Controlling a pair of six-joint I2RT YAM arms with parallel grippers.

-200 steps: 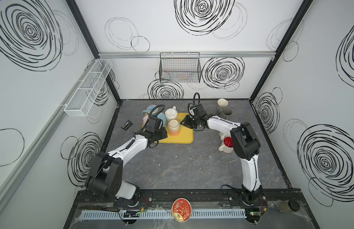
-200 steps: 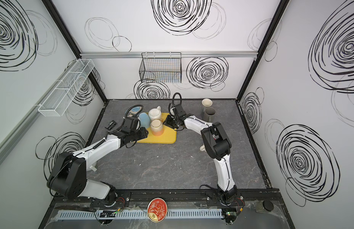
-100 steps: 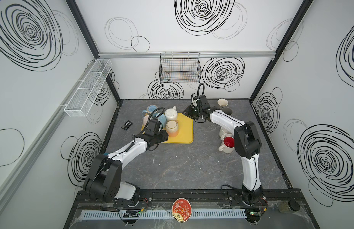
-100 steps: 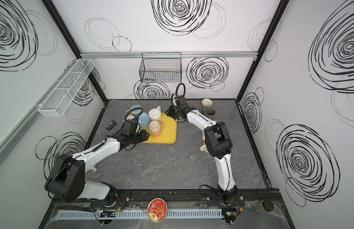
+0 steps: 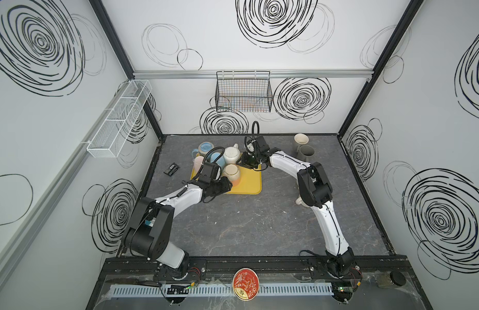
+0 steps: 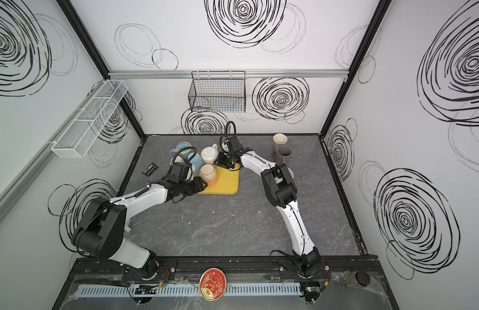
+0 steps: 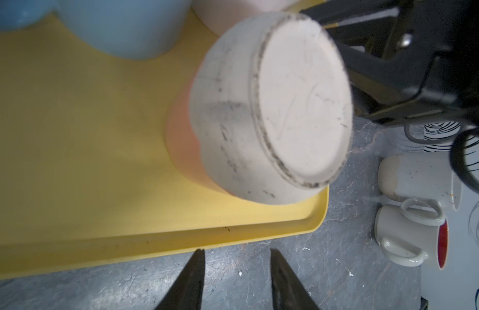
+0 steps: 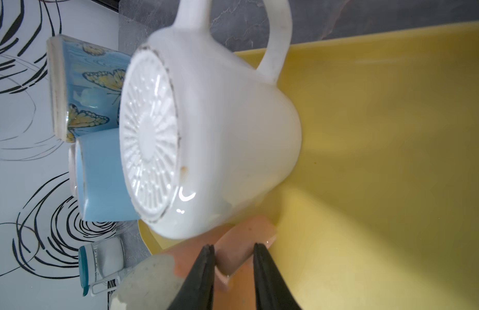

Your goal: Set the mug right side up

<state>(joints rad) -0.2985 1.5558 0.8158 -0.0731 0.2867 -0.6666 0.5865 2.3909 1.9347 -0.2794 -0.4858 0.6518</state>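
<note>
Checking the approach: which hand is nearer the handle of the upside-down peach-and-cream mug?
Right. The right hand straddles the handle of the peach-and-cream mug. The left hand hangs at the yellow tray's front edge, close beside the mug's body.

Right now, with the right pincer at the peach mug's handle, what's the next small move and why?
Probably close the right pincer on the handle of the peach mug. Its fingers straddle that handle, though I can't tell if they already pinch it, and the mug stands base-up on the yellow tray. A firm hold must come before any flip.
</note>
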